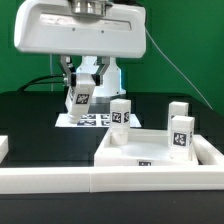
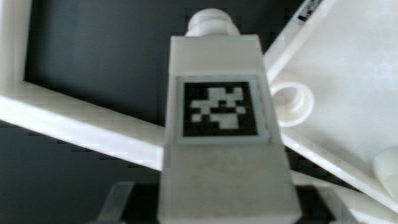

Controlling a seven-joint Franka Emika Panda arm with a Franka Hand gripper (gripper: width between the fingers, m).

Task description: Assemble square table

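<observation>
Inspection at this moment: your gripper (image 1: 80, 88) sits in the upper left of the exterior view, raised clear of the black table (image 1: 40, 120). Its jaws are closed on a white tagged leg (image 1: 79, 96), which hangs tilted between them. The wrist view confirms the hold: the held leg (image 2: 217, 120) fills the centre of the frame, tag facing the camera, narrow threaded tip toward the top of the frame.

The square tabletop (image 1: 150, 152) lies flat in the lower right of the exterior view, tucked against the white border rails (image 1: 60, 180) that run along the bottom edge. Three legs already stand upright on it: one (image 1: 121, 113) near the centre of the frame, two more (image 1: 180, 130) close together at the right. The marker board (image 1: 95, 120) lies on the table behind the slab, just below the gripper.

Judgement: you are on the fourth and last leg, carried but not yet placed. The free corner appears to be the slab's near-left one, and its hole is discernible in the wrist view.

Next move calls for carrying the leg toward the lower centre of the exterior view, squaring it upright with the threaded tip down, lining it over the open corner, lowering, then turning it in. Watch the tilt; a slanted entry may cross-thread or jam.
</observation>
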